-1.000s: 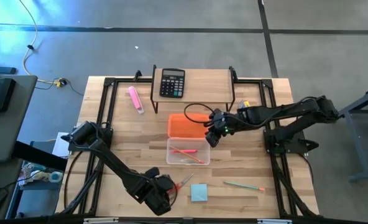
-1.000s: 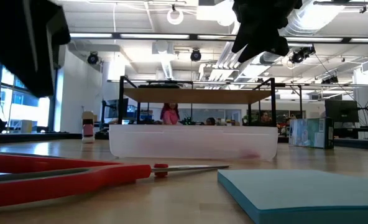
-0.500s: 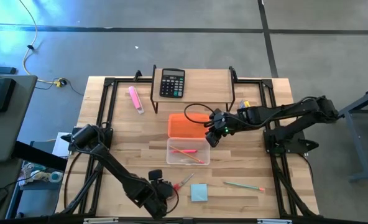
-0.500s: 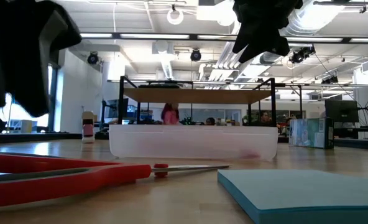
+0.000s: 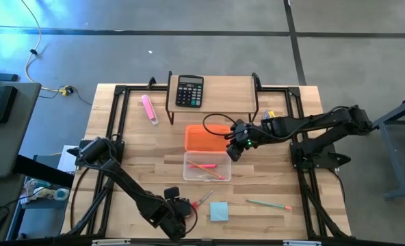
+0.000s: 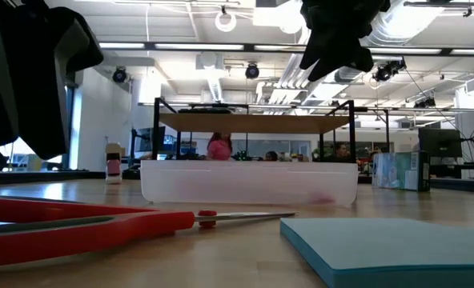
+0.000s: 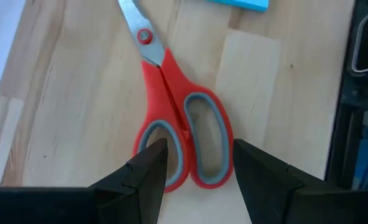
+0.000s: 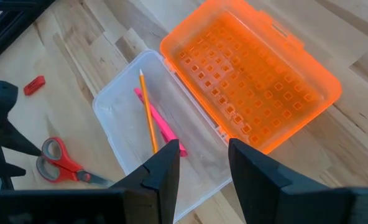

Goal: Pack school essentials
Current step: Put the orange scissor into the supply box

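The red-handled scissors (image 5: 202, 199) lie flat on the table near its near edge, their handles (image 7: 184, 137) toward my left gripper. My left gripper (image 7: 193, 163) (image 5: 175, 209) is open and hovers just above those handles, one finger on each side. The light-blue sticky-note pad (image 5: 219, 211) and a green pencil (image 5: 267, 203) lie to the right of the scissors. The clear box (image 5: 206, 166) holds a pink pen (image 8: 160, 122) and an orange pencil (image 8: 148, 112). A tiny red eraser (image 8: 33, 84) lies on the wood. My right gripper (image 8: 199, 165) (image 5: 233, 152) is open and empty, above the box's right end.
The box's orange lid (image 5: 206, 137) lies open behind the box. A black calculator (image 5: 189, 90) sits on a wooden shelf at the far edge, with a pink marker (image 5: 150, 109) to its left. Black frame rails (image 5: 113, 137) run along both table sides. People show in the room beyond.
My left gripper has come down toward the scissors' handles and shifted a little toward the table's near edge. The scissors and the other things have stayed where they were.
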Tool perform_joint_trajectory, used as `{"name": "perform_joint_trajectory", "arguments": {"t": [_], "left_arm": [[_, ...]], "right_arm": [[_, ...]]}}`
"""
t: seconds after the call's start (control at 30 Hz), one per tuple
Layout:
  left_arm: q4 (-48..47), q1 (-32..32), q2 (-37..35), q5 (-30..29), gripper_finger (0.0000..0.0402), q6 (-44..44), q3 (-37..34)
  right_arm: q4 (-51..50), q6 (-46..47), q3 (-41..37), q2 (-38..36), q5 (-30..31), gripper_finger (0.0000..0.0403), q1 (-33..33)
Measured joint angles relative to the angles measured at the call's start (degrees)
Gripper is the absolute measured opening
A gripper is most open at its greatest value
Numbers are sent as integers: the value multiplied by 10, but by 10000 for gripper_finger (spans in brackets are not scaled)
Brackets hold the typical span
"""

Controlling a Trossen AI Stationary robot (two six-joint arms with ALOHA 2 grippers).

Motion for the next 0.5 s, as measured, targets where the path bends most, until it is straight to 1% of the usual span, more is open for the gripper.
{"name": "perform_joint_trajectory", "arguments": {"t": [0.23,0.43,0.5], "left_arm": [[18,0,32,17,170,-13,0],[10,0,36,14,170,-37,0],[3,1,36,3,170,-38,0]], "right_arm": [[-1,0,0,0,0,128,0],[-1,0,0,0,-3,128,0],[-1,0,0,0,-3,128,0]]}}
